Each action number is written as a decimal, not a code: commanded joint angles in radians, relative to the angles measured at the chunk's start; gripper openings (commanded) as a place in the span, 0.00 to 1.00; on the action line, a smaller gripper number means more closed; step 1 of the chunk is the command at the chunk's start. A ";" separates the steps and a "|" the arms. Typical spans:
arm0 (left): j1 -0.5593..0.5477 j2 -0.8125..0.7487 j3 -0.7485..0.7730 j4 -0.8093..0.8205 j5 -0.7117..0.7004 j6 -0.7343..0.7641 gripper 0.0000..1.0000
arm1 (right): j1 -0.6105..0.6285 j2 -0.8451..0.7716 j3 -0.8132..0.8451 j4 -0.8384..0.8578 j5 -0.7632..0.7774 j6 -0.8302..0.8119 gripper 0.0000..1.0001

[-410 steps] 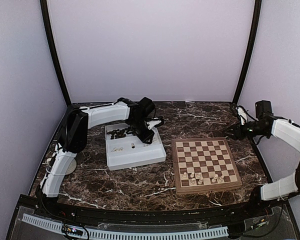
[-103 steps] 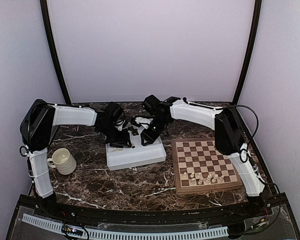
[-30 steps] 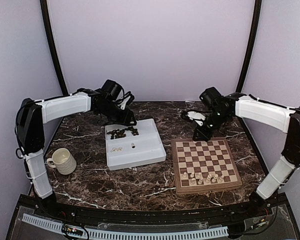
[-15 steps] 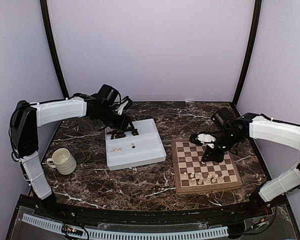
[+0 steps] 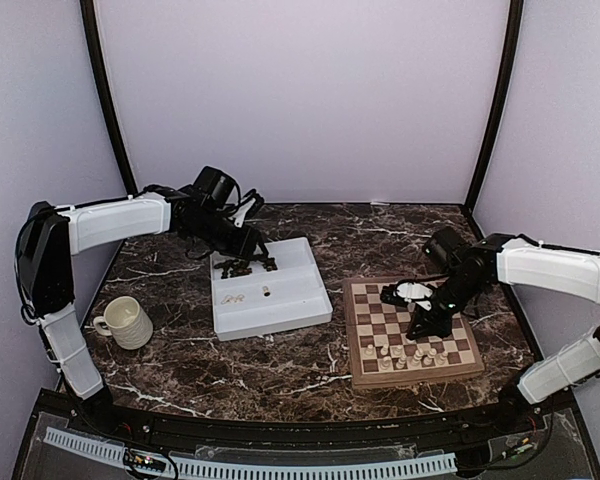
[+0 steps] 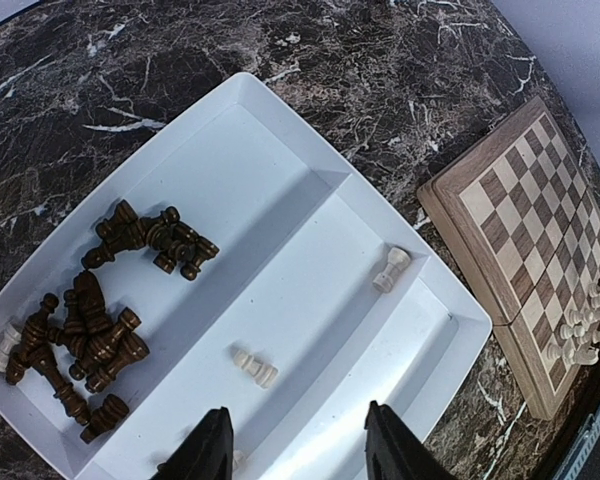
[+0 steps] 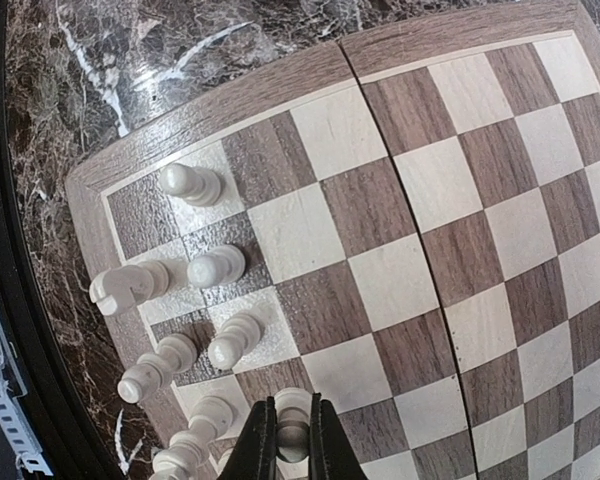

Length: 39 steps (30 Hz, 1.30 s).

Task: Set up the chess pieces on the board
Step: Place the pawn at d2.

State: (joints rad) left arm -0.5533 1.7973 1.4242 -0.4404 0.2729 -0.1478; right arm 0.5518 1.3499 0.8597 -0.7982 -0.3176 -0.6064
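Left arm (image 5: pixel 110 222): white rounded shell segments joined by bulky black joint housings.
Right arm (image 5: pixel 555 270): matching white shells with black joints.
Cables (image 5: pixel 170 188): thin black wires running along the arms near the wrists.
Left gripper (image 6: pixel 298 450): two black fingers with blunt ends.
Right gripper (image 7: pixel 292 440): two slim black fingers.

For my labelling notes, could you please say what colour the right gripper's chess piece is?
Cream-white; the small turned chess piece shows best in the right wrist view.
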 commanded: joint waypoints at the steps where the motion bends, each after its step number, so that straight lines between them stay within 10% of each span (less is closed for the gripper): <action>1: 0.006 -0.046 -0.007 0.000 0.009 0.016 0.48 | 0.013 -0.010 -0.019 -0.036 -0.025 -0.036 0.05; 39: 0.004 -0.025 -0.003 -0.010 0.038 0.013 0.48 | 0.045 0.020 -0.070 0.050 0.038 0.000 0.20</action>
State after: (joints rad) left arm -0.5533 1.7973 1.4242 -0.4412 0.2947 -0.1417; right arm 0.5869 1.3663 0.7994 -0.7643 -0.2871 -0.6125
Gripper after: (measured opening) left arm 0.482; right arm 0.178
